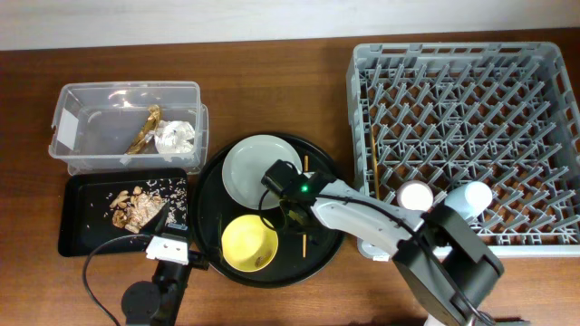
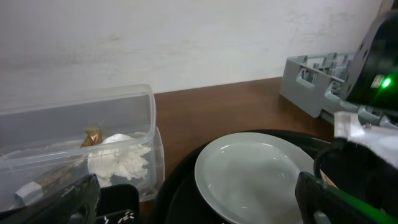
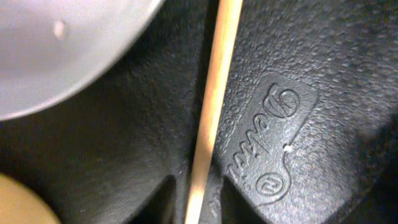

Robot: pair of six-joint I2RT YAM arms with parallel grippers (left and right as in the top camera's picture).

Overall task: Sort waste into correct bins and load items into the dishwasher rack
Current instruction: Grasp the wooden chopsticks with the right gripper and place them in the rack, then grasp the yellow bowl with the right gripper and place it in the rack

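My right gripper [image 1: 292, 215] is low over the large round black tray [image 1: 207, 195]. In the right wrist view its dark fingertips [image 3: 200, 210] sit tight on either side of a wooden chopstick [image 3: 214, 93] that lies flat on the tray [image 1: 304, 239]. The other chopstick [image 1: 373, 161] lies in the grey dishwasher rack [image 1: 362, 63], which also holds the pink cup [image 1: 417, 194] and light-blue cup [image 1: 473, 194]. The grey-green plate [image 1: 246, 167] and yellow bowl [image 1: 248, 243] are on the round tray. My left gripper [image 1: 169, 246] is open and empty, near the plate [image 2: 249, 174].
The clear tub [image 1: 82, 95] holds the golden-brown wrapper [image 1: 143, 129] and the white napkin [image 1: 175, 136]. The flat black tray [image 1: 77, 231] holds food scraps [image 1: 136, 206]. The rack stands right of the round tray, close to my right arm.
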